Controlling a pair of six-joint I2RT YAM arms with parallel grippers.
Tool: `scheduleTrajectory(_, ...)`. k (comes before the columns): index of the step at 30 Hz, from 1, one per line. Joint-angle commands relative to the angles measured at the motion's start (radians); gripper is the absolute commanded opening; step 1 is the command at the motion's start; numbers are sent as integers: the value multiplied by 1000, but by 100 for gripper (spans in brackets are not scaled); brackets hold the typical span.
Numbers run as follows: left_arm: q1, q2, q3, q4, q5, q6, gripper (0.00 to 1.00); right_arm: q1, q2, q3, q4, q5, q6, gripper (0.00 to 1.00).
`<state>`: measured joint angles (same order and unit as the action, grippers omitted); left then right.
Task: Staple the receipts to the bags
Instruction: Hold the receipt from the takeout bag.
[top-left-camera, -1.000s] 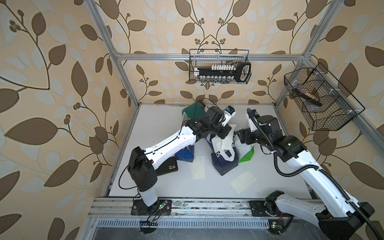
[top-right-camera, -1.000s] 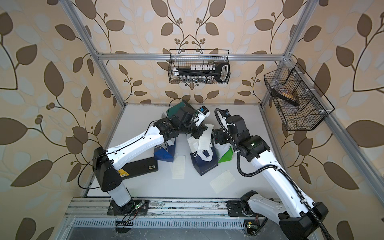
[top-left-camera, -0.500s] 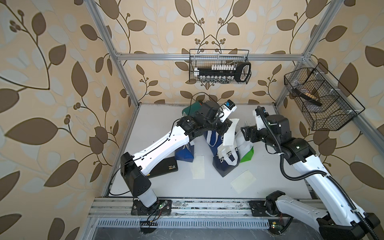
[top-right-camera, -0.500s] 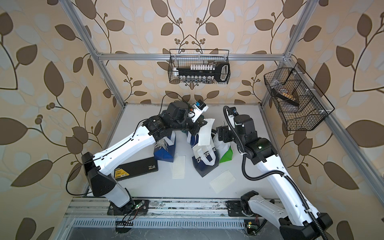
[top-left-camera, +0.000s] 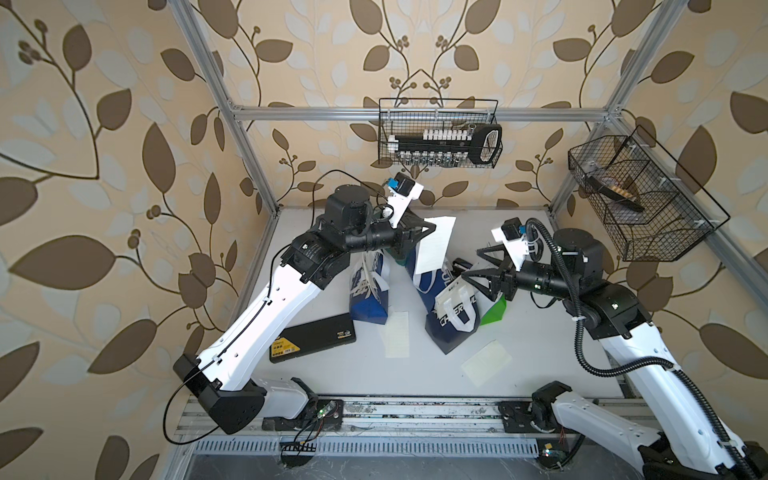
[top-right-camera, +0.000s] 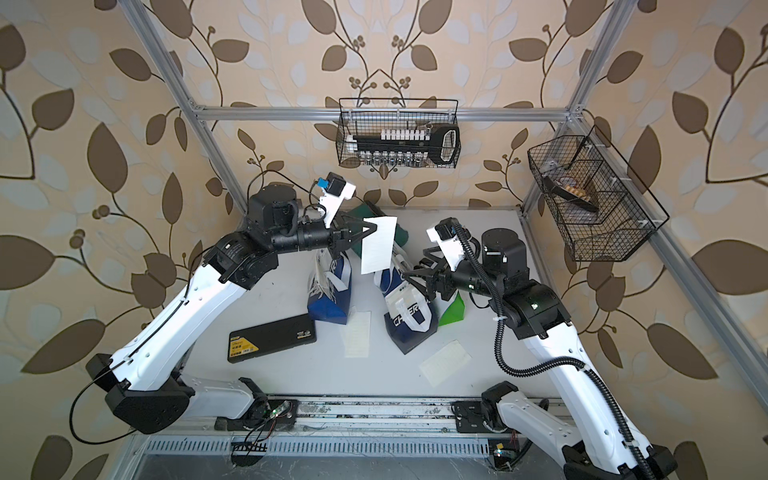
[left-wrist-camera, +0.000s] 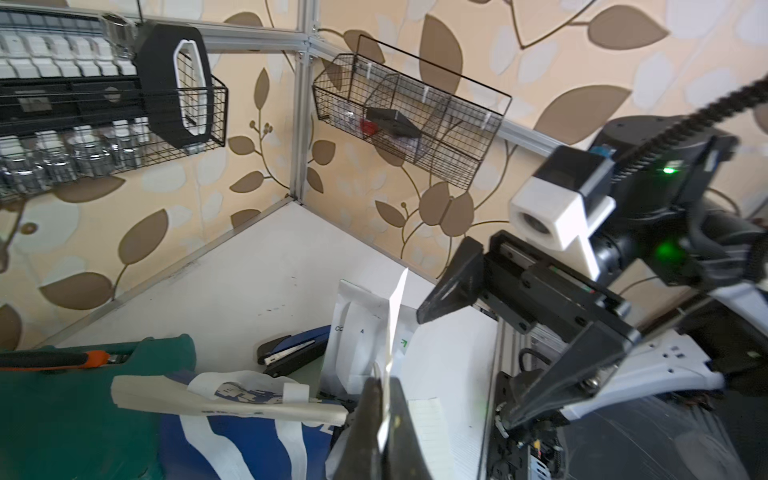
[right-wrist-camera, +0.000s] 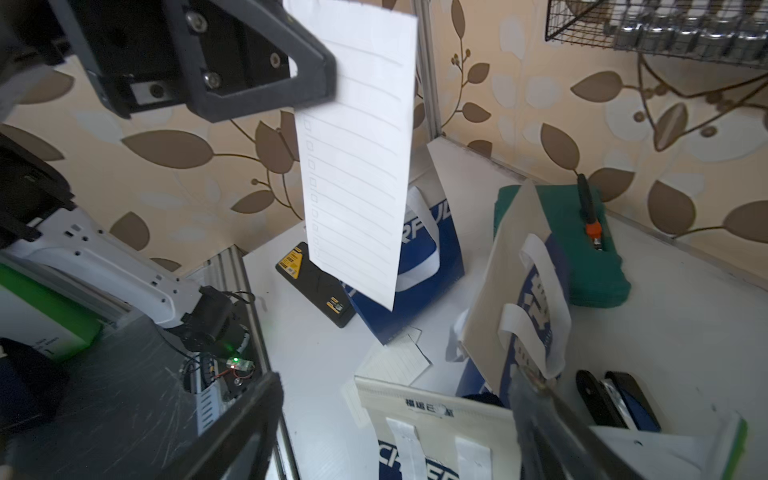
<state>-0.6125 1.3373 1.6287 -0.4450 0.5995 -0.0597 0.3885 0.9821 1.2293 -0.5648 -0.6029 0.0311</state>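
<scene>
Four bags (top-left-camera: 369, 293) crowd mid-table. The left gripper (top-left-camera: 432, 227) is pinched tight on one receipt (top-left-camera: 434, 249), hanging above them, while the right gripper (top-left-camera: 471, 264) gapes empty just over the bags. This looks like the receipt-placing step: next it must pass to the right gripper, and the stapler (left-wrist-camera: 291, 351) must be fetched.

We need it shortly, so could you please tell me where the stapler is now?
In the left wrist view the stapler lies on the table near the open right gripper, between the dark green pouch and the green-and-white bag.
</scene>
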Motion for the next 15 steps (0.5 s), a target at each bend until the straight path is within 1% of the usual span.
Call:
scheduleTrajectory(1,-5,-5,-7,-64,202,-15,0,-5,24,15,85,-127,32,86)
scheduleTrajectory(6,-5,0,-30,-55,270,-55,0,-4,54,24,158,-195,89,84)
scheduleTrajectory(7,-5,-2,-38,-45,273,-61,0,-5,58,24,175,-209,106,83)
scheduleTrajectory(9,-5,-7,-53,-22,275,-73,0,-4,67,19,209,-247,147,77)
scheduleTrajectory(10,-5,-9,-58,-13,275,-78,0,-4,71,13,226,-262,164,71)
scheduleTrajectory(12,-5,-12,-69,12,271,-88,0,-5,75,-2,259,-277,202,53)
scheduleTrajectory(15,-5,-12,-78,37,263,-92,0,-4,81,-16,305,-310,251,31)
